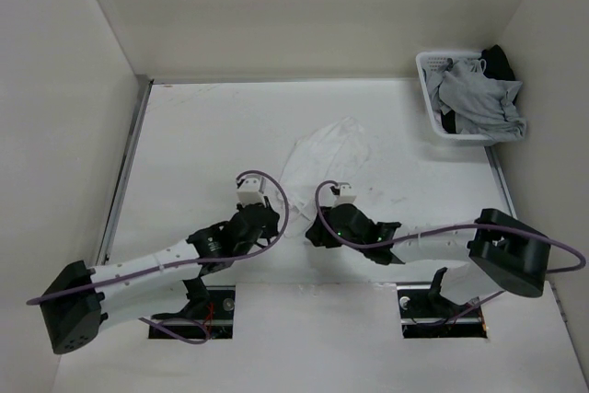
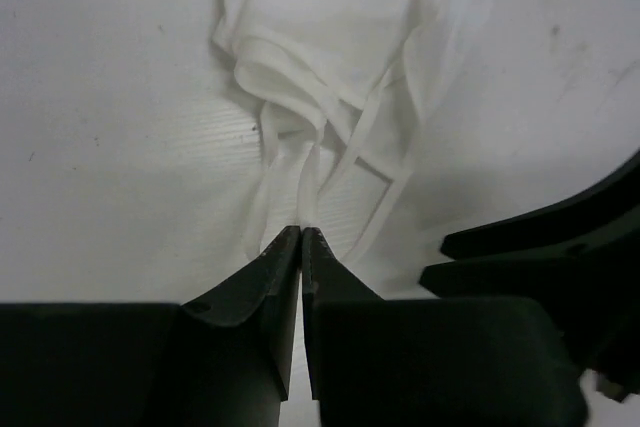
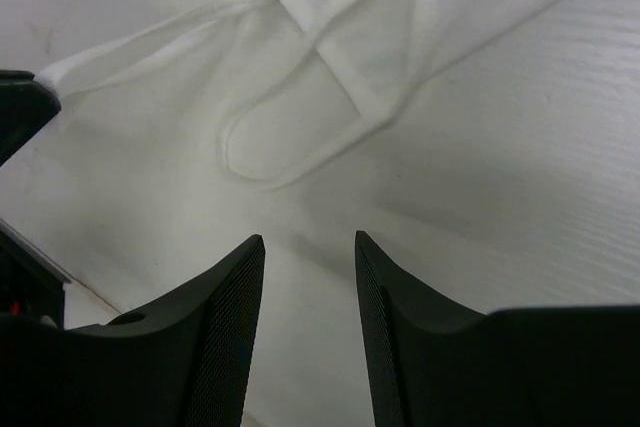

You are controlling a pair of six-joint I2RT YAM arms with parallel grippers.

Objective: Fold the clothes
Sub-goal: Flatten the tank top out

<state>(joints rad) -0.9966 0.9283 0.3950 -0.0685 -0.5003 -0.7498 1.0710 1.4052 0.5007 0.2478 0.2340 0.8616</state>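
Top camera looks down; both wrist cameras closely share the white top [image 2: 330, 37].

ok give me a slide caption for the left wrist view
Close-up: left jaws pinched shut on the bunched strap end of the white top, lying crumpled on the white table.

Arms: I count two, the left arm [image 1: 156, 269] at lower left of the frame and the right arm [image 1: 433, 244] at lower right.
Grippers: two, the left gripper [image 2: 302, 232] and the right gripper [image 3: 310, 239].
Tops: one white top [image 1: 331, 149], mid-frame.
Baskets: one basket [image 1: 431, 98], upper right.
Garments in it: two I can tell apart, one grey garment [image 1: 479, 98] and one black garment [image 1: 502, 62].
Cables: two purple cables [image 1: 283, 198], one along each arm.
Openings: two table openings [image 1: 221, 301] along the bottom edge.
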